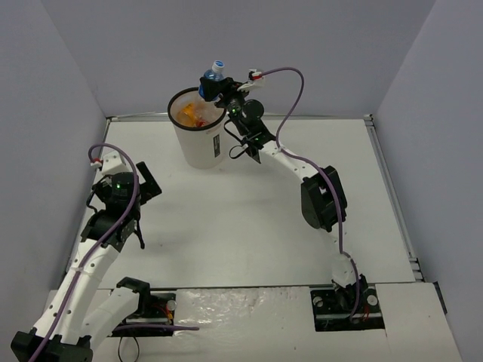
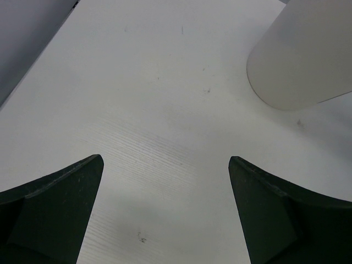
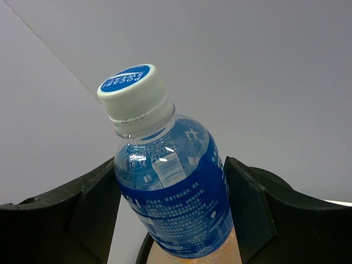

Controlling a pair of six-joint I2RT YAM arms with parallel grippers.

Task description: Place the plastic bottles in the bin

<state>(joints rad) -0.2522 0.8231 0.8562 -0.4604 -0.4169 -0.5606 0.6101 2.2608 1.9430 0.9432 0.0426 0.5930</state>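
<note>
Blue-labelled bottle, clamped between the right jaws, hangs over the far rim of the bin, so an off-centre release could knock it off that rim onto the counter; the left jaws stand apart, empty.

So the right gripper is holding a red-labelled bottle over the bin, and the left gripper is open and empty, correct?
Not quite. The bottle in the right gripper has a blue label, not red; the right wrist view shows it plainly. The rest holds: it is over the bin, and the left gripper is open and empty.
</note>
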